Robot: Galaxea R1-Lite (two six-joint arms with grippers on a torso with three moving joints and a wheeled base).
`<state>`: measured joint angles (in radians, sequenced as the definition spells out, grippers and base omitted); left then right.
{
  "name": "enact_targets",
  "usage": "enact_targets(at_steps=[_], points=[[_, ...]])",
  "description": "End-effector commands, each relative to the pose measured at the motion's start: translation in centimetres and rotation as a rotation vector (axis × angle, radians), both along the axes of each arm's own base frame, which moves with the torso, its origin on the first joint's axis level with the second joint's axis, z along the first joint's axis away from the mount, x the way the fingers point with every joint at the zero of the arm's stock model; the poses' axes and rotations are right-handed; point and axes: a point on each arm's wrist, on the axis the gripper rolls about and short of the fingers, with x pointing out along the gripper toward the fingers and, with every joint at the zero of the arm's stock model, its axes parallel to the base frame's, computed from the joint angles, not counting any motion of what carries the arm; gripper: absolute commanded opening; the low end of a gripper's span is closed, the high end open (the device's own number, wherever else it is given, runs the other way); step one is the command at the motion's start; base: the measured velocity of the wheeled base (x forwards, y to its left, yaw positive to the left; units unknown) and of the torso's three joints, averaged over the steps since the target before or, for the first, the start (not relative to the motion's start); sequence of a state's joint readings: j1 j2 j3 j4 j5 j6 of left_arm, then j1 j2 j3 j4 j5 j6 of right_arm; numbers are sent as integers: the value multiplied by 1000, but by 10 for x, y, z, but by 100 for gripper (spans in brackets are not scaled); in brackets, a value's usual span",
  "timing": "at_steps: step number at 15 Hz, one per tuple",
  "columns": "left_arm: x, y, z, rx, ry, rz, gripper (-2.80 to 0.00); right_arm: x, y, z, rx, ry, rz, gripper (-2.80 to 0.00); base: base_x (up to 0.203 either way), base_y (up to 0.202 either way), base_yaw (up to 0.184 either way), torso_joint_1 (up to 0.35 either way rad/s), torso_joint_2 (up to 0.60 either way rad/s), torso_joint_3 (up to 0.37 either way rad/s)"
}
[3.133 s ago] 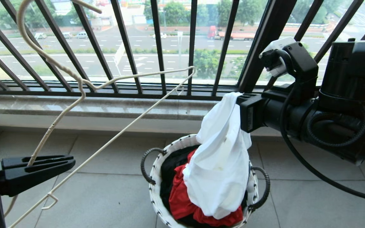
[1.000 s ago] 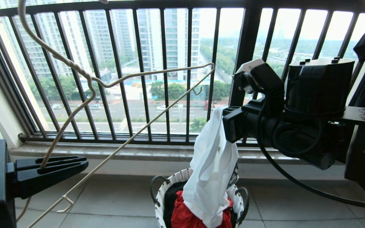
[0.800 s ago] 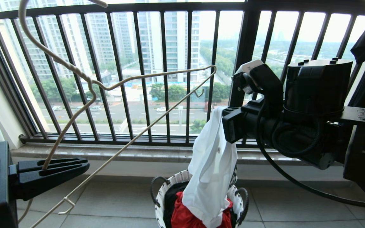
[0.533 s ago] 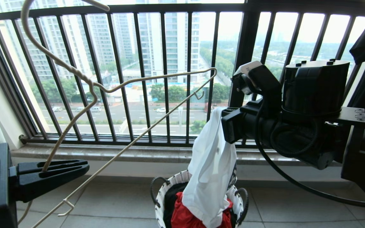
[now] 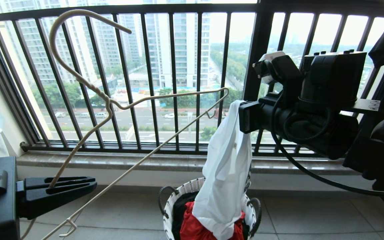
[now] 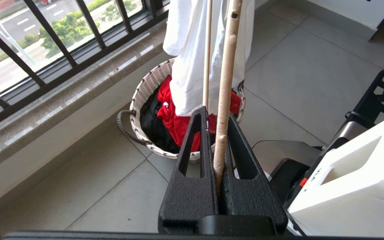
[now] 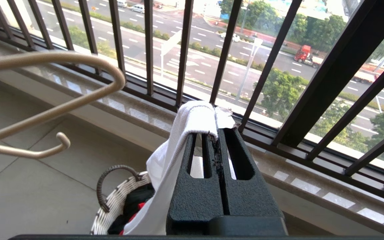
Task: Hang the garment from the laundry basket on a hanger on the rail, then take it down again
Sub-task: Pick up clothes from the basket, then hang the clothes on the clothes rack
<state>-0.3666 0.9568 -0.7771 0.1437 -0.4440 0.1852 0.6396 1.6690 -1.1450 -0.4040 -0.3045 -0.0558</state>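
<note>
1. My right gripper is pinched shut on a fold of the white T-shirt, which hangs limp over the laundry basket, its lower end still among the red cloth.
2. My left gripper is clamped on the wire hanger, held tilted in front of the window bars.
3. The shirt looks light, soft and floppy; I'd judge the collar the best hold for threading.
4. The hanger looks thin and springy, so it may twist.
</note>
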Motion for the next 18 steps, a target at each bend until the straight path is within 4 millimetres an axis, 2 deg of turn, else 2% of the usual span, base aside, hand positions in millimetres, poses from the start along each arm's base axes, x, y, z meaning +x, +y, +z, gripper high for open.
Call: enact_targets(at_steps=[1, 4, 13, 18], points=[[-9, 3, 9, 25, 66, -6, -280, 12, -2, -3, 3, 5, -29, -280, 0, 0, 0, 0, 0, 0], [-19, 7, 16, 39, 103, -14, -280, 21, -5, -3, 15, 7, -54, -280, 0, 0, 0, 0, 0, 0], [16, -17, -7, 98, 282, -73, -280, 22, -5, 2, 68, 8, -61, -280, 0, 0, 0, 0, 0, 0], [28, -23, -13, 62, 268, -58, -280, 16, 2, 3, 90, 13, -36, -280, 0, 0, 0, 0, 0, 0]])
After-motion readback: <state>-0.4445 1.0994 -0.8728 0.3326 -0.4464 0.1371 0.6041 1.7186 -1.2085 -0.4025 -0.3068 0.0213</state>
